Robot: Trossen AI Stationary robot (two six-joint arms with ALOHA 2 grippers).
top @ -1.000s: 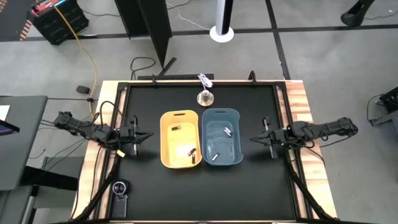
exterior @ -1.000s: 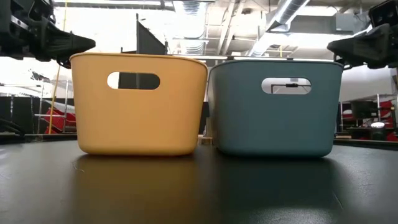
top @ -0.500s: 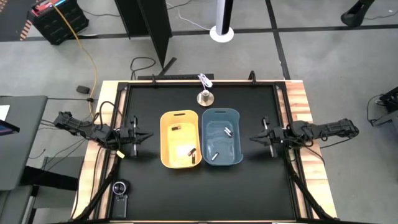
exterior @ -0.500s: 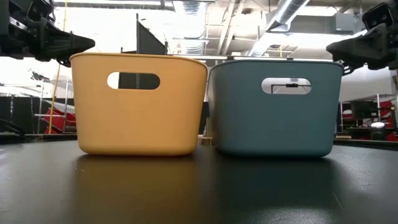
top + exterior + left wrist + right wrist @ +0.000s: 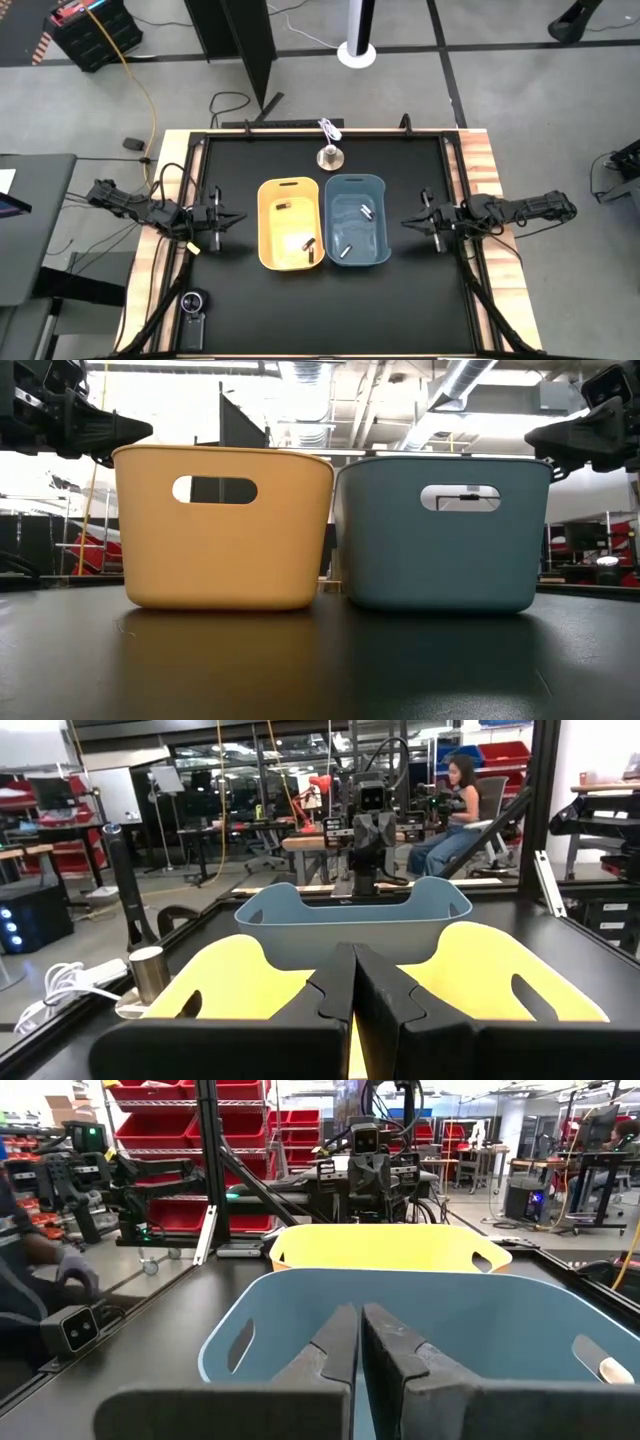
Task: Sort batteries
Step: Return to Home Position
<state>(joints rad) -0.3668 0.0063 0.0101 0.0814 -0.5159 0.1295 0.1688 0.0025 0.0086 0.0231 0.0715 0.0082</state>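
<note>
Unchanged: left gripper (image 5: 242,217) clenched empty beside yellow tub (image 5: 263,226), right gripper (image 5: 404,222) likewise beside blue tub (image 5: 386,230).

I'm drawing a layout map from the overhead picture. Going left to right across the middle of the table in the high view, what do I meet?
left gripper → yellow bin → blue bin → right gripper
</note>
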